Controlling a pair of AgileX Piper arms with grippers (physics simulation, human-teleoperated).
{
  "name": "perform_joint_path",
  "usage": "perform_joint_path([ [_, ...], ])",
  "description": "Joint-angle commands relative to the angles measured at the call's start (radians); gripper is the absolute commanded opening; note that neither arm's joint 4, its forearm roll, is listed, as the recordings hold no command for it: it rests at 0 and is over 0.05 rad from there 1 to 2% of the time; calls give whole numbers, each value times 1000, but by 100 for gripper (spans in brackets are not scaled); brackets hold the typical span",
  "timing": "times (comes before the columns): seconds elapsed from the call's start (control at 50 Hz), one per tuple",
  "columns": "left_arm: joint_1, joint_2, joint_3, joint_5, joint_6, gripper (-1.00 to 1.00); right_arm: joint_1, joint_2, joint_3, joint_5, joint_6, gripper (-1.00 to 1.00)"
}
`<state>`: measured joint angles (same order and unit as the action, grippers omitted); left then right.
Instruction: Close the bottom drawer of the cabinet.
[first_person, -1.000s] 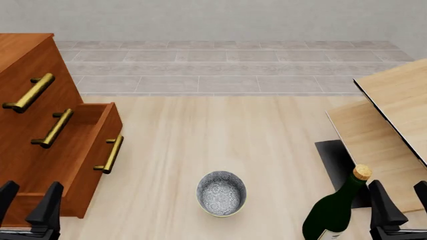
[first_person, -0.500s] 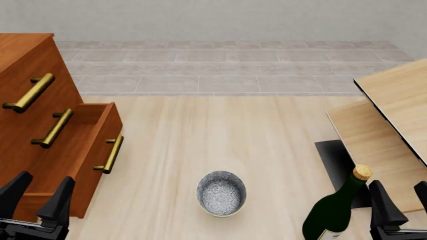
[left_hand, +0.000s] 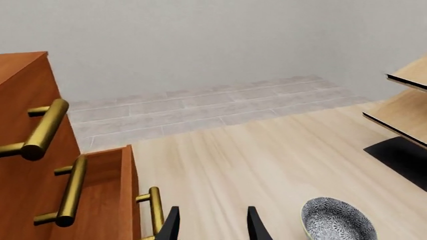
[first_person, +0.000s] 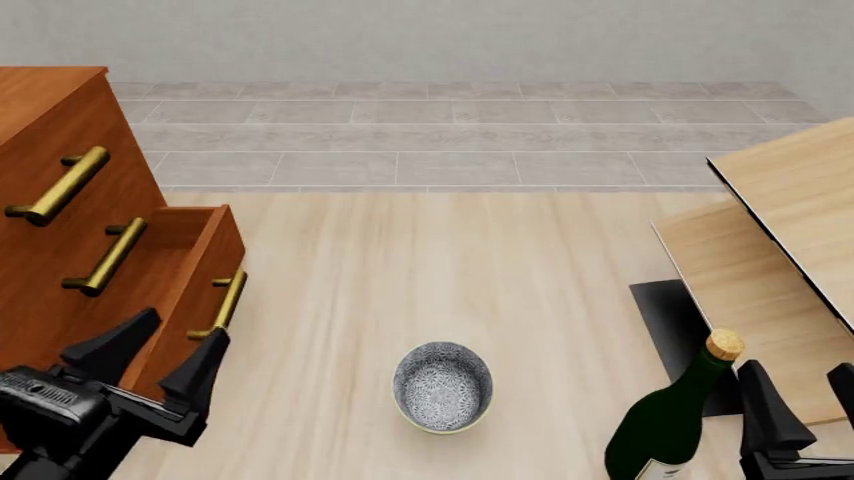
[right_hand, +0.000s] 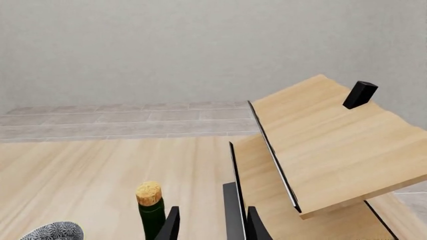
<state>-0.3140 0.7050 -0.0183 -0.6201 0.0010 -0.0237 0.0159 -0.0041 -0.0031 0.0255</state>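
Nearest, left gripper (first_person: 158, 358): low at the front left, fingers spread apart, nothing between them, tips just beside the front of the bottom drawer.
Right gripper (first_person: 801, 400): at the front right edge, 2 dark fingers parted, holding nothing.
Wine bottle (first_person: 671, 415): dark green with a cork top, upright, just left of the right gripper.
Bowl (first_person: 442, 386): blue-speckled, standing on the pale wood table (first_person: 441, 270) between the 2 arms.
Bottom drawer (first_person: 180, 295): pulled out from the cabinet, brass bar handle (first_person: 222, 305) facing the bowl side.
Cabinet (first_person: 60, 200): reddish-brown, at the left edge, 2 upper drawers flush and shut, each with a brass bar.
Shelf unit (first_person: 781, 230): light wood boards, far right, on a black base.
Floor beyond: grey tiles up to a grey wall.
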Motion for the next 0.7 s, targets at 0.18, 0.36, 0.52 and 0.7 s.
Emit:
perform_joint_path([
  [0.18,-80,469,-80,-227,-60,100,-4,2,-1,5,18,100],
  [0.36,-86,547,-123,-227,-81,100,-6,4,-3,5,21,100],
  [0.52,-88,665,-151,-268,-120,100,-6,3,-3,6,20,100],
  [0.7,-79,764,-170,-312,-156,100,-7,8,2,-1,21,100],
])
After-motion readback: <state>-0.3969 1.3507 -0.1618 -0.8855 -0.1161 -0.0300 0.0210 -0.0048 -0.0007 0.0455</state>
